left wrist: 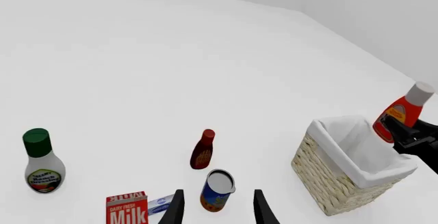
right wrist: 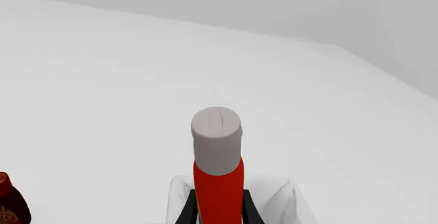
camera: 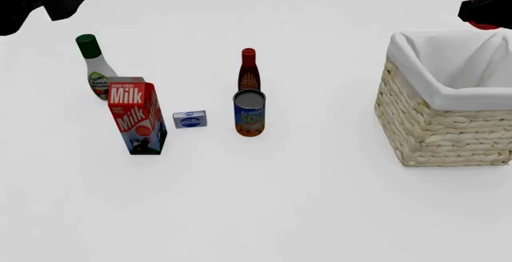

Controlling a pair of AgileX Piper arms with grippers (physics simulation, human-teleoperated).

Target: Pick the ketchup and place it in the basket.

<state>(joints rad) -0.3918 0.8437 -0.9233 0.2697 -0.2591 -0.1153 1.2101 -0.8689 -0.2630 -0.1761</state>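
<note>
Fingers [right wrist: 186,209] clamp the ketchup [right wrist: 217,183], tilted, cap uppermost.

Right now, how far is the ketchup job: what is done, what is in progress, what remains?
Done: the ketchup is off the table, gripped in the right tool.
In hand: the left wrist view shows it held in the air, tilted, above the basket's opening.
Left: the bottle is not inside yet; it must be released into the white lining. The left tool is open and holds nothing.
</note>
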